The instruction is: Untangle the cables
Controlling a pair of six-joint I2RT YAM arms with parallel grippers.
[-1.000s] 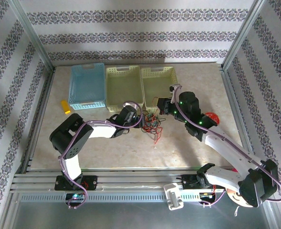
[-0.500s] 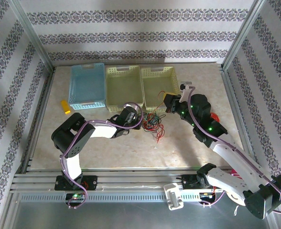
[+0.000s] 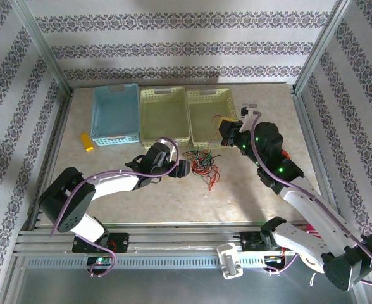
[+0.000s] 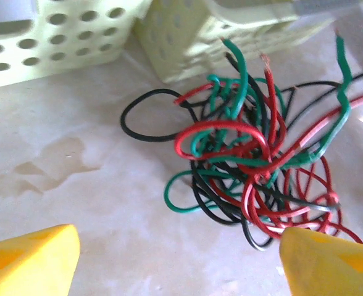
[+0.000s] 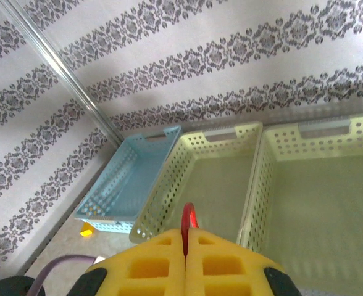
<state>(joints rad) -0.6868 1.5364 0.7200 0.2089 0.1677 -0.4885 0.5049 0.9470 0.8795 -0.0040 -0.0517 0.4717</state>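
I record my right pincer [image 5: 186,243] clamped on one red cable [image 5: 187,216] beyond the tangle [image 4: 255,166], left pincer [image 4: 178,256] wide beside it; bulk not yet separated.

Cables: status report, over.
Left gripper open, short of the cables, knotted in one heap. Right gripper shut on a red cable. Cream basket close behind heap, nothing blocking.

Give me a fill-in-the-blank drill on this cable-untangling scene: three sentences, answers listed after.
1. The thin wire pinched in the right claw is ___.
2. The left claw is ___, facing the tangle of thin red, green and black wires.
3. The perforated plastic basket farthest left is ___; the other two baskets are pale yellow.
Missing words: red; open; blue.
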